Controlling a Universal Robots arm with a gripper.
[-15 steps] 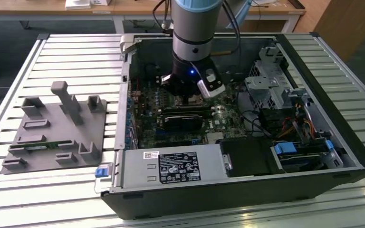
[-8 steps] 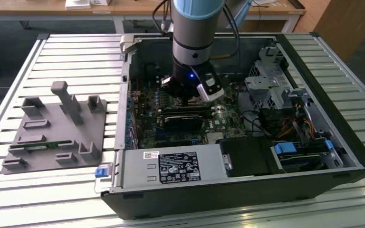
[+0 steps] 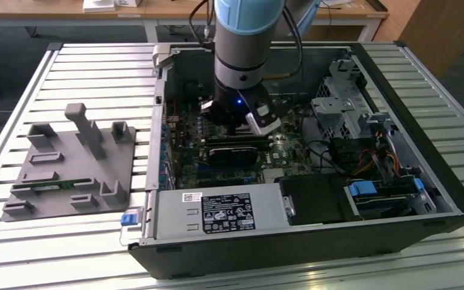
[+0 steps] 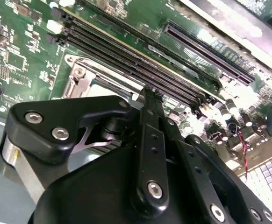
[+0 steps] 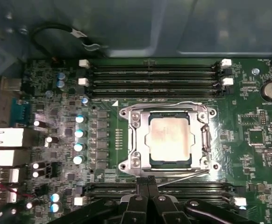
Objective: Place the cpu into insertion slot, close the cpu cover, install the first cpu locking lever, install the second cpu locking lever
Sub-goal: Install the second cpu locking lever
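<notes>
- Pale silvery-beige square cpu (image 5: pixel 169 140) sat in the dark-framed insertion slot (image 5: pixel 150 160), mid green motherboard (image 5: pixel 248 121);
- thin silvery metal cpu cover (image 5: pixel 138 140) lay closed over it;
- black gripper (image 5: pixel 146 179), fingers pressed together and empty, hovered at the cover's edge.

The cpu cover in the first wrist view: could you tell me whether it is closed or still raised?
Closed. The cpu cover lies flat around the cpu, whose pale top shows through its window, seated in the insertion slot.

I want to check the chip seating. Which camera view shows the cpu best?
The first wrist view: the cpu lies square-on and unobstructed, framed by the cpu cover. In the second wrist view the gripper hides most of that area. In the exterior view the arm stands in front of it.
</notes>
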